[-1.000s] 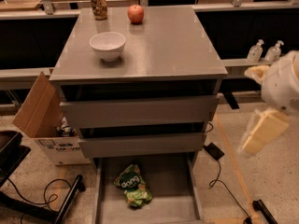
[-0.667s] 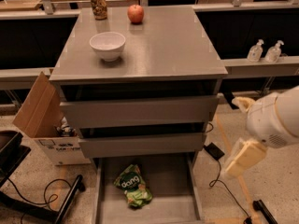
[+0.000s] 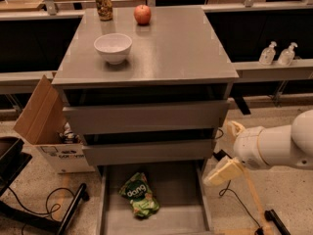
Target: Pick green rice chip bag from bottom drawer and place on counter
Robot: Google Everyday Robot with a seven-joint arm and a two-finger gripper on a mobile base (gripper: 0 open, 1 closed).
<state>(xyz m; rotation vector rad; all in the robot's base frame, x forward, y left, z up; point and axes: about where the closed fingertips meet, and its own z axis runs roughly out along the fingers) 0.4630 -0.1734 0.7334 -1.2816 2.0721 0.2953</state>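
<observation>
The green rice chip bag (image 3: 139, 196) lies flat on the floor of the open bottom drawer (image 3: 178, 190), left of its middle, with the white "dang" lettering facing up. The grey counter (image 3: 171, 48) tops the cabinet, above the two shut upper drawers. My gripper (image 3: 228, 151) hangs off the cabinet's right front corner, at the height of the drawer fronts. It is to the right of the bag and higher than it, and apart from it. Its yellowish fingers (image 3: 222, 172) are spread and hold nothing.
On the counter stand a white bowl (image 3: 113, 47), a red apple (image 3: 142, 14) and a can (image 3: 103, 4). An open cardboard box (image 3: 41, 114) stands left of the cabinet. Two pump bottles (image 3: 268, 53) stand on a ledge at right. Cables lie on the floor.
My arm has come down and to the left, from beside the upper drawers to the right front corner of the cabinet near the open bottom drawer. The bag has not moved.
</observation>
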